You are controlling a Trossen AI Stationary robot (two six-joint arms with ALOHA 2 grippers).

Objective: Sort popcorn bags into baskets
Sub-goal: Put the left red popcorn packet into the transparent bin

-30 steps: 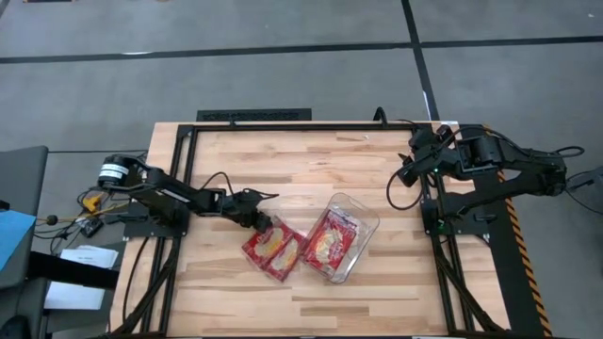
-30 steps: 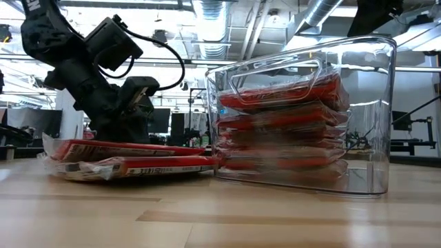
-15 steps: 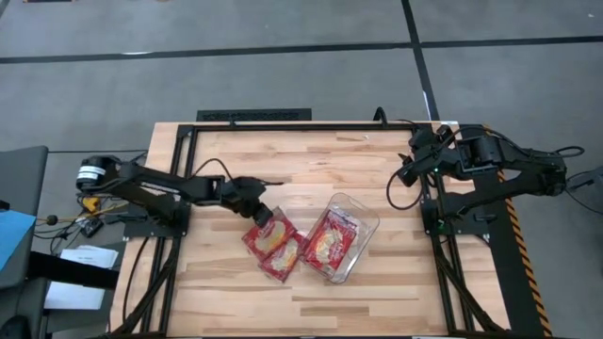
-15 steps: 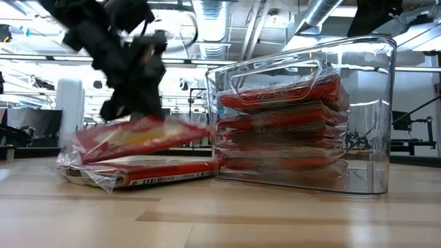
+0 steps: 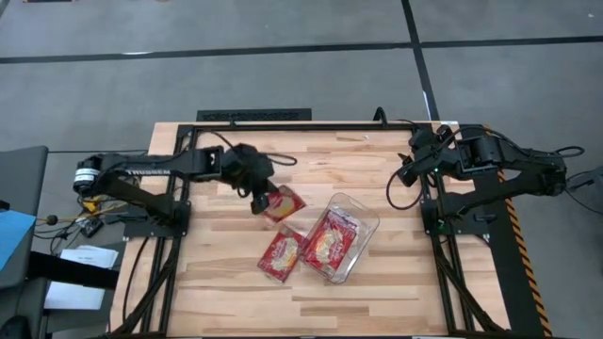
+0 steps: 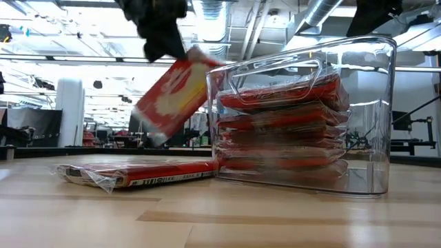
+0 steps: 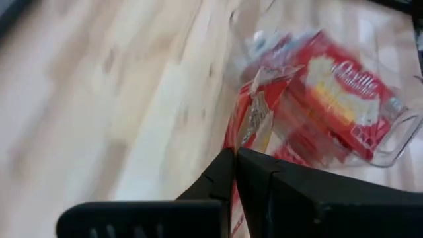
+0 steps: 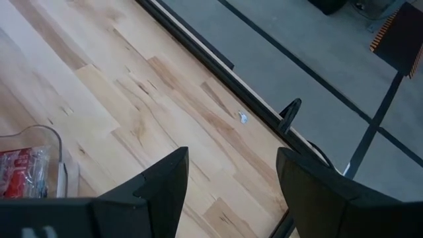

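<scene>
My left gripper (image 5: 258, 199) hangs above the middle of the table, left of the tub, shut on one red popcorn bag (image 5: 284, 201). In the low view that bag (image 6: 173, 96) is in the air, tilted. Another red bag (image 5: 281, 254) lies flat on the wood beside the tub, and it also shows in the low view (image 6: 141, 170). The clear plastic tub (image 5: 356, 218) stands on the table with several red bags stacked inside (image 6: 282, 127). My right gripper (image 8: 228, 182) waits open over the table's far right corner. My left gripper pinches the bag between its two shut fingers (image 7: 225, 175) at one edge (image 7: 250, 135), coming from above. The bag is lifted clear of the table and hangs tilted below the fingers, its lower end (image 6: 155, 131) toward the table's left.
The tub's wall (image 6: 375, 117) rises well above the bag that lies flat. Black frame rails run along the table's far edge (image 5: 283, 126) and its sides. Bare wood lies left of the bags (image 5: 212, 254) and along the near edge.
My left gripper has risen and moved toward the table's far edge, shut on the top bag of the pile. That bag has come off the pile and now hangs tilted in the air. The bag beneath stayed on the table.
</scene>
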